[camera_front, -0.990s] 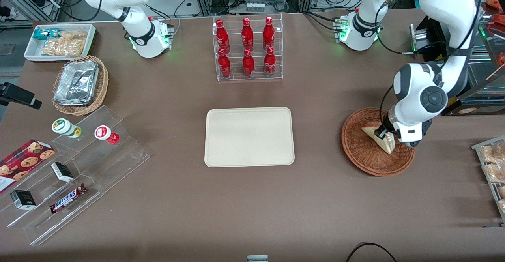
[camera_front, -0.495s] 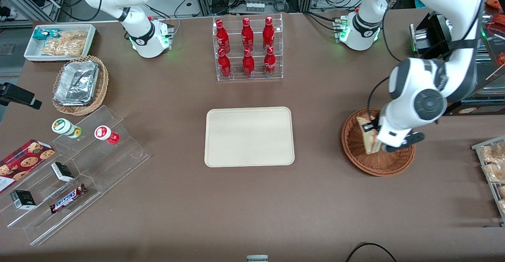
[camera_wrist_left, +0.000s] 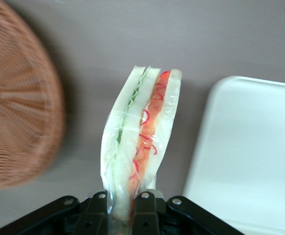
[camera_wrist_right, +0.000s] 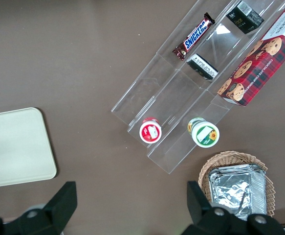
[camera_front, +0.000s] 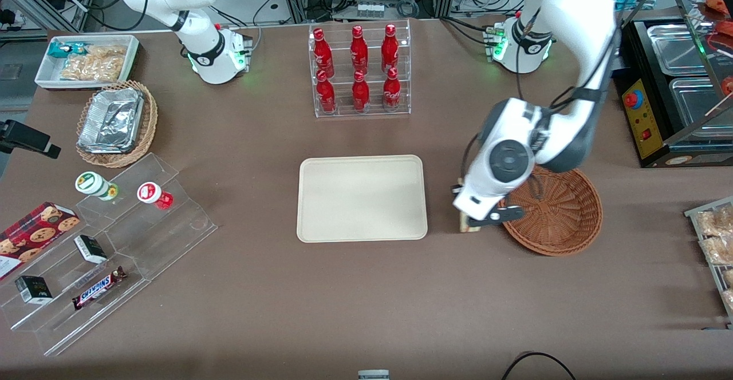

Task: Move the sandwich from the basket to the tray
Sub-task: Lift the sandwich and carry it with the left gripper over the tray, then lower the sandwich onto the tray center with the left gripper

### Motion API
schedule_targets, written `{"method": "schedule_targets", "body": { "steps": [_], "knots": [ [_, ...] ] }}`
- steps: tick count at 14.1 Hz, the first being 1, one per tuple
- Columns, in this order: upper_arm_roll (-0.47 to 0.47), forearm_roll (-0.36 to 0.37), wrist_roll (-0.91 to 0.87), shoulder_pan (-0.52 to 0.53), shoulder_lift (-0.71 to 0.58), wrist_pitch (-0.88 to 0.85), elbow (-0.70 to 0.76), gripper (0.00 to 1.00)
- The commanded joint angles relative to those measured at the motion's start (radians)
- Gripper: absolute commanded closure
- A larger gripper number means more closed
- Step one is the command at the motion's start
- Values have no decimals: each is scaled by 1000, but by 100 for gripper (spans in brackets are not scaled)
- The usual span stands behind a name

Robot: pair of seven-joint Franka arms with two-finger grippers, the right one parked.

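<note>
Claw (camera_wrist_left: pixel 124 203) clamped on sandwich (camera_wrist_left: pixel 141 142), above bare table between basket (camera_front: pixel 558 211) and tray (camera_front: pixel 362 198)

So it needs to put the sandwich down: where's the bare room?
The tray is bare. The claw, shut on the sandwich, hangs over bare table between tray and basket. The bottle rack crowds the table past the tray.

One sandwich (camera_wrist_left: pixel 141 142), two baskets (camera_front: pixel 558 211), one tray (camera_front: pixel 362 198), six red bottles (camera_front: pixel 358 68).
</note>
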Motion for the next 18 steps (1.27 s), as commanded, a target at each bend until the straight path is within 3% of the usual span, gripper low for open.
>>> {"method": "schedule_targets", "body": {
  "steps": [1, 7, 11, 18],
  "knots": [
    [8, -36, -113, -98, 113, -21, 164, 100],
    [8, -36, -314, -244, 282, -2, 376, 100],
    [-48, -31, -348, -267, 329, 76, 381, 100],
    [-50, -28, -383, -301, 376, 154, 374, 95]
  ]
}}
